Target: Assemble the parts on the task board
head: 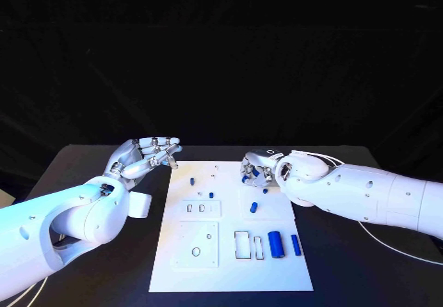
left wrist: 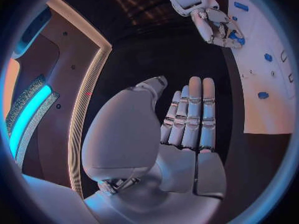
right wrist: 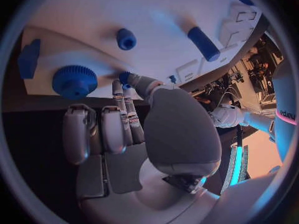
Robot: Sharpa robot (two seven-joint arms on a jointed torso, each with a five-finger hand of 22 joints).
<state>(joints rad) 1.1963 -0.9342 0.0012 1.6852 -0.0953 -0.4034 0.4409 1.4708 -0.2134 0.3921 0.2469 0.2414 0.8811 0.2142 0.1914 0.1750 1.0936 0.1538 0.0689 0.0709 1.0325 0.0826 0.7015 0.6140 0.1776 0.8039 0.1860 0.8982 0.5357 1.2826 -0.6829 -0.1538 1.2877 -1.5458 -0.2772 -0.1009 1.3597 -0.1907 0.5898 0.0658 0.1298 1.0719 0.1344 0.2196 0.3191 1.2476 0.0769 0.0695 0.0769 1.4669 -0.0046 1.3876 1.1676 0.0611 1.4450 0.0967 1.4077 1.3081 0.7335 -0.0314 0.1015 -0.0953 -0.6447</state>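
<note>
The white task board (head: 231,268) lies in the middle of the black table. Blue parts lie or stand on it: a small peg (head: 192,181), another (head: 210,194), a short rod (head: 254,206), a thick cylinder (head: 276,244) and a slimmer one (head: 296,244). My right hand (head: 261,167) is curled over the board's far right part; its thumb and fingers pinch a small blue part (right wrist: 126,77) just above the board. A blue gear (right wrist: 74,81) and a blue peg (right wrist: 126,39) stand close by. My left hand (head: 148,153) hovers at the board's far left corner, fingers (left wrist: 190,114) bent, holding nothing.
The board has a square plate with an oval hole (head: 198,246) and rectangular slots (head: 242,245) near its front. A white block (head: 138,204) is part of my left arm. A pale cable (head: 397,246) runs over the table at the right.
</note>
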